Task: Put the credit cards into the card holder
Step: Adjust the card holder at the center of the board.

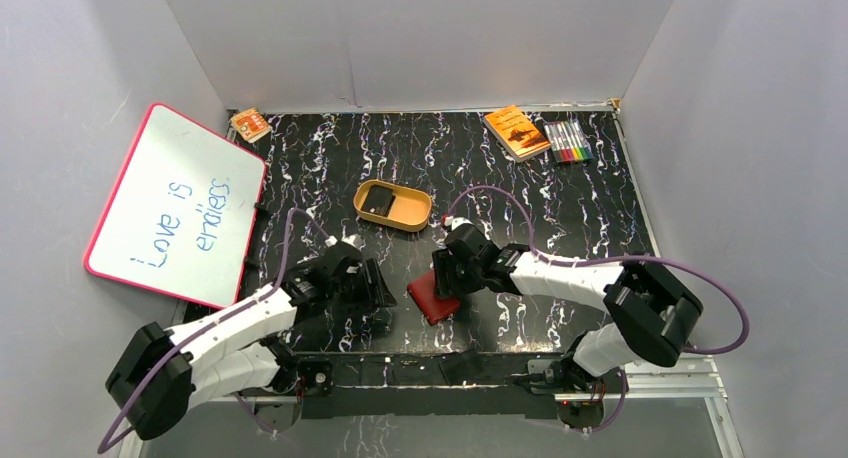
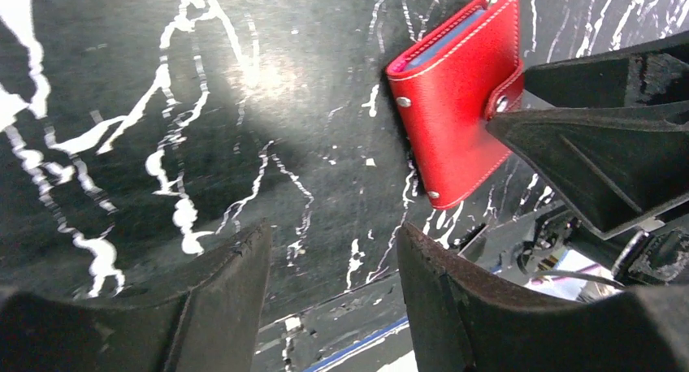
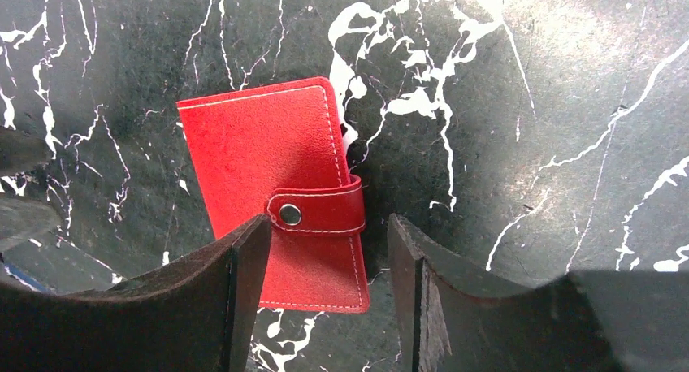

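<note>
Two claws work here, and both stand spread with nothing pinched. The card holder (image 3: 280,201) lies flat and closed on the black marbled table (image 1: 560,208), near the front edge between the arms, its snap tab (image 3: 317,212) fastened across the cover. Your right gripper (image 3: 325,242) hangs directly over it, one finger on each side of the tab; whether the tips touch the leather cannot be told. Your left gripper (image 2: 333,250) sits just beside the holder over bare table. One black credit card (image 1: 378,204) lies in the tan dish (image 1: 415,218), well apart toward the back.

The step in hand looks like unsnapping the holder. Close the right fingers on the tab's free end only, not the cover beneath, or the whole holder will probably lift. Bring the left claw onto the cover away from the snap to pin it, then peel the tab upward gently; a hard tug could skid the holder off the front edge.
</note>
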You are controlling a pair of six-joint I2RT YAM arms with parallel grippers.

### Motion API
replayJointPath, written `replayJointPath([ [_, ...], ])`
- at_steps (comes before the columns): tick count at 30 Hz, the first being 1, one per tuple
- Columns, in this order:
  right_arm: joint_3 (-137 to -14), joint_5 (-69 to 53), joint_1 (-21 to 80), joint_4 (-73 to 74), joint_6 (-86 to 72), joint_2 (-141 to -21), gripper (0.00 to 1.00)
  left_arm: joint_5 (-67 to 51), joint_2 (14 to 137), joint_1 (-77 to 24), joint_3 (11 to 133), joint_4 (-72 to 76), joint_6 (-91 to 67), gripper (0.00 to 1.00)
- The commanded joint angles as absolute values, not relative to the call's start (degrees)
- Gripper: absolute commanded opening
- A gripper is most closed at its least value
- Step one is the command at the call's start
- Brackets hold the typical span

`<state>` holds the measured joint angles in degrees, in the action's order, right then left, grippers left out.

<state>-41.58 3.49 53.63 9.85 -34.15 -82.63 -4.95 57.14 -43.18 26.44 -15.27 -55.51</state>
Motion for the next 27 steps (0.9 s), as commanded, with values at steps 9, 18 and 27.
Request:
replayJointPath([
  [9,-37.4,2.8,54.8,8.0,-39.7,-77.5,0.58,-16.1,74.9,-43.0,29.2,4.7,-52.9,0.48],
  [18,-37.7,4.3,58.1,10.5,-41.2,-75.0,0.54,-16.2,84.9,-43.0,35.6,6.7,-49.4,0.37],
  [27,-49.2,16.0,58.5,23.8,-35.2,-75.6,0.59,-12.1,70.1,-42.9,32.7,6.7,-55.2,0.21],
])
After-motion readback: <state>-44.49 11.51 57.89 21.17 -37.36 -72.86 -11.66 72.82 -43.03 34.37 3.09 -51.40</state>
